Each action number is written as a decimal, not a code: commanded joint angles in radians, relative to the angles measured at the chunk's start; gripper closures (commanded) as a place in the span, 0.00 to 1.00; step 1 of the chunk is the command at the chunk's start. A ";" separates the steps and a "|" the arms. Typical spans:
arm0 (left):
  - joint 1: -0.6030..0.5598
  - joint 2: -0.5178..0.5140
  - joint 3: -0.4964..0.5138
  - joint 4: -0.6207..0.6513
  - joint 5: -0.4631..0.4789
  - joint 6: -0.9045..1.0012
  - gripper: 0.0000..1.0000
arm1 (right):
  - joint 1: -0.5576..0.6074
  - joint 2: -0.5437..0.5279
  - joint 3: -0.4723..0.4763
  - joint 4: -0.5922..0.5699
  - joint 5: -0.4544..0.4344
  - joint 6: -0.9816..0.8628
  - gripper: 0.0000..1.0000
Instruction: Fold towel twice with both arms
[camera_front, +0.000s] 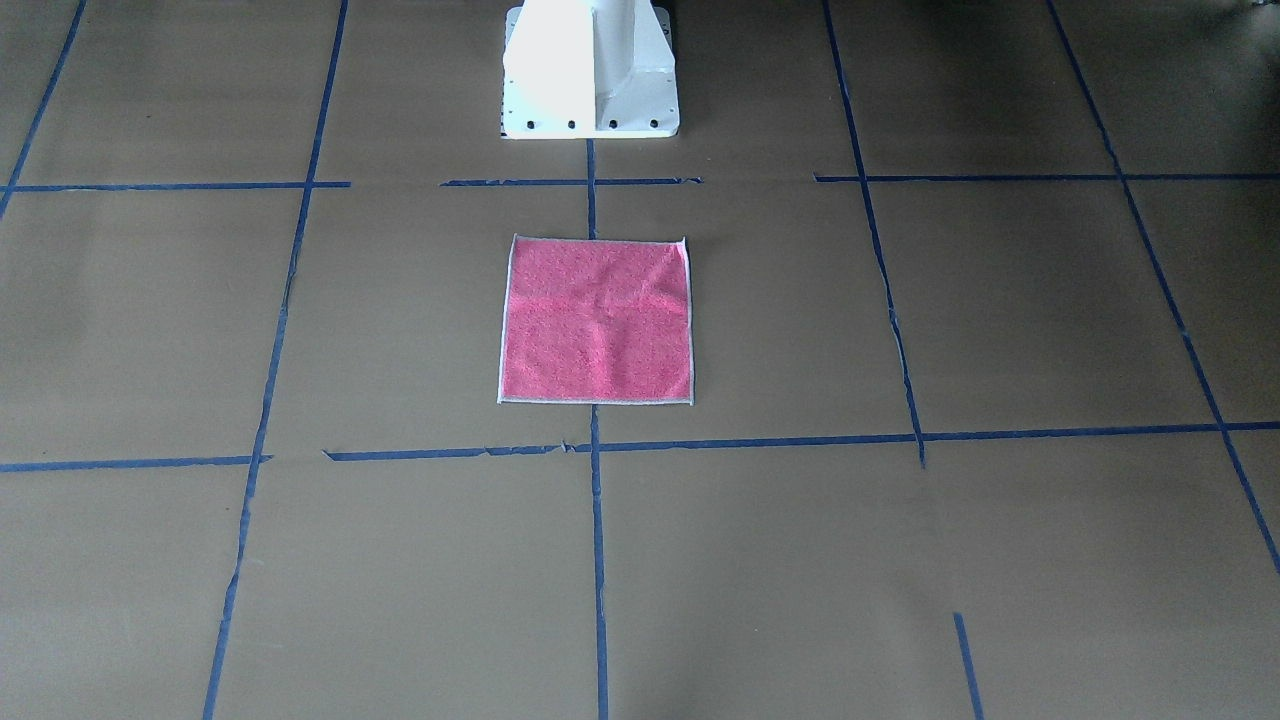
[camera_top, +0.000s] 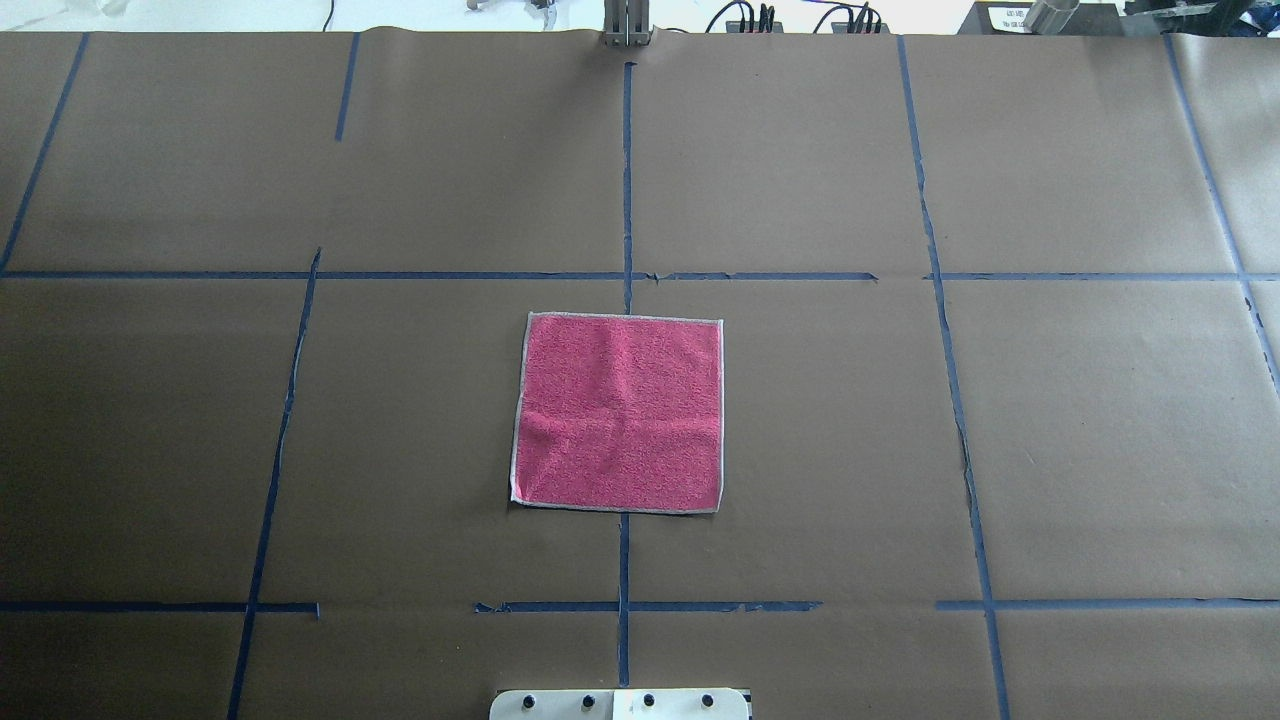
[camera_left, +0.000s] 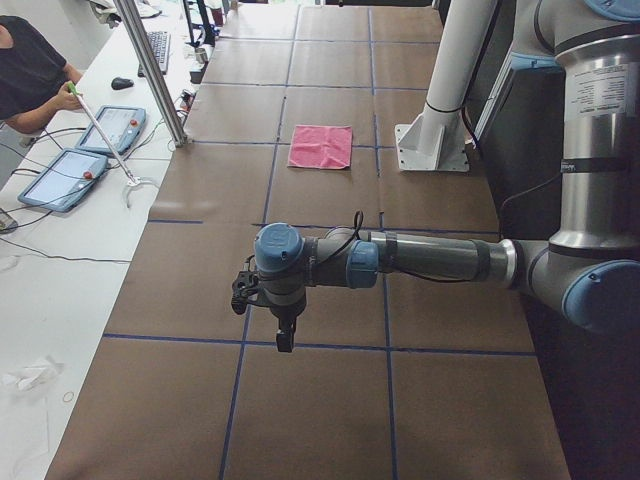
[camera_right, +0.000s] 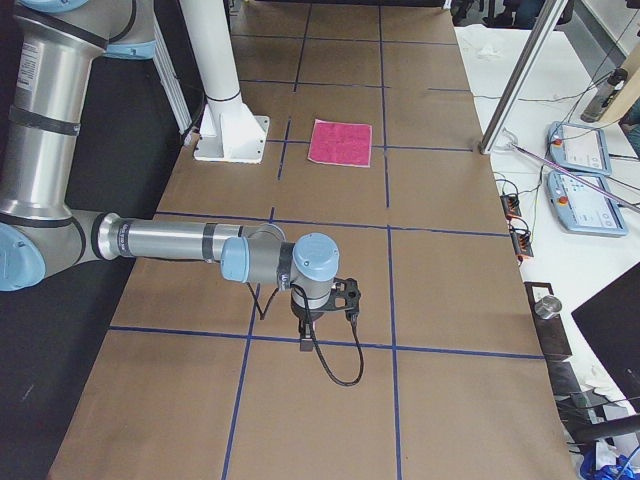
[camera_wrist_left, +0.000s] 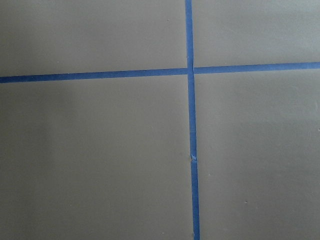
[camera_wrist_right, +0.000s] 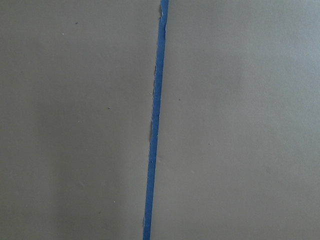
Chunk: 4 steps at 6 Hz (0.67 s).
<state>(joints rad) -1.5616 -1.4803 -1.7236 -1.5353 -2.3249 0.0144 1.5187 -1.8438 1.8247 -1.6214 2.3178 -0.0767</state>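
Observation:
The towel (camera_front: 596, 320) lies flat and unfolded, pink-red face up with a thin whitish hem, on the brown table in front of the pedestal. It also shows in the overhead view (camera_top: 620, 412) and both side views (camera_left: 320, 146) (camera_right: 340, 141). My left gripper (camera_left: 285, 335) hangs above the table far out toward its left end, well away from the towel. My right gripper (camera_right: 305, 338) hangs far out toward the right end. Both show only in the side views, so I cannot tell whether they are open or shut. The wrist views show only brown paper and blue tape.
The white pedestal base (camera_front: 590, 70) stands just behind the towel. Blue tape lines (camera_top: 625, 180) grid the brown paper. A metal post (camera_left: 150, 70) stands at the table's far edge, with tablets (camera_left: 62, 178) and an operator (camera_left: 30, 70) beyond it.

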 joint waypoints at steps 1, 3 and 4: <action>0.003 -0.002 -0.001 0.004 0.001 -0.001 0.00 | 0.000 0.000 -0.001 0.000 0.000 0.000 0.00; 0.005 0.005 -0.001 0.001 -0.001 -0.001 0.00 | 0.000 0.000 -0.001 0.000 0.000 -0.002 0.00; 0.005 0.006 0.001 0.001 -0.001 -0.010 0.00 | 0.000 0.000 -0.001 0.000 0.000 0.000 0.00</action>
<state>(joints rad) -1.5575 -1.4761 -1.7239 -1.5339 -2.3254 0.0111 1.5186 -1.8439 1.8239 -1.6214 2.3179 -0.0778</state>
